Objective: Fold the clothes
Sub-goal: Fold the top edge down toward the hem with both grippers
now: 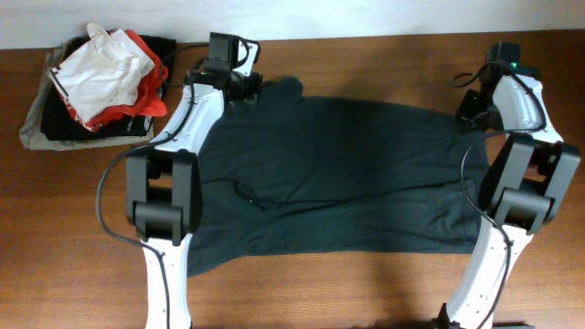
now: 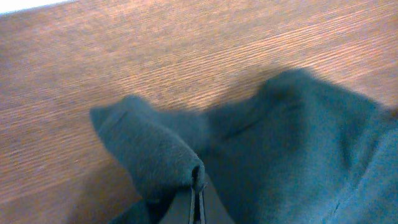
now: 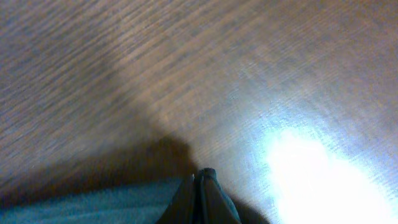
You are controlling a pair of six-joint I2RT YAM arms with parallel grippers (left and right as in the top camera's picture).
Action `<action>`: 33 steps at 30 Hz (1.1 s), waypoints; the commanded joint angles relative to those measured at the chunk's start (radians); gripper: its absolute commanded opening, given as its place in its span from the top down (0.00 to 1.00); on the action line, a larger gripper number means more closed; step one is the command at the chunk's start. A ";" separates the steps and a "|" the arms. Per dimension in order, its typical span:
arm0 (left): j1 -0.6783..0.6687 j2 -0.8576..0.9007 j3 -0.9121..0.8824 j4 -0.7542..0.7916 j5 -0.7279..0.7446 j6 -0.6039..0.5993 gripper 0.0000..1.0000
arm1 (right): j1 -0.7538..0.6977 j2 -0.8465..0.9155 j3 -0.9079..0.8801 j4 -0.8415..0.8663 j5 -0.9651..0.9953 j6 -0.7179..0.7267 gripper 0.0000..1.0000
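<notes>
The clothes (image 1: 338,174), one large dark charcoal T-shirt, lie spread flat across the middle of the wooden table, with no letters showing. My left gripper (image 1: 251,87) is at the shirt's far left corner. In the left wrist view it (image 2: 198,186) is shut, with a raised fold of the cloth (image 2: 155,149) pinched at its tips. My right gripper (image 1: 468,114) is at the shirt's far right corner. In the right wrist view its jaws (image 3: 200,177) are pressed together on the cloth's edge (image 3: 93,202), which runs off to the left.
A pile lies at the far left corner: a white garment with red-orange trim (image 1: 105,68) on top of a grey-khaki garment (image 1: 35,123). Bare wooden table (image 1: 366,283) shows in front of the shirt and behind it. Both arm bases stand at the near edge.
</notes>
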State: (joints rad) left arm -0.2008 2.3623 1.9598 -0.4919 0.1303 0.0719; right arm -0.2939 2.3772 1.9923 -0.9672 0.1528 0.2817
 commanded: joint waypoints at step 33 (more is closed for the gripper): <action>0.048 -0.304 -0.049 -0.890 -0.138 -0.079 1.00 | 0.021 -0.449 -0.113 -0.577 0.073 0.195 0.96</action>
State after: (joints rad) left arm -0.1574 2.0869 1.9453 -1.3682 0.0338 -0.0193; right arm -0.2794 1.9556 1.9240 -1.5444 0.1757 0.4740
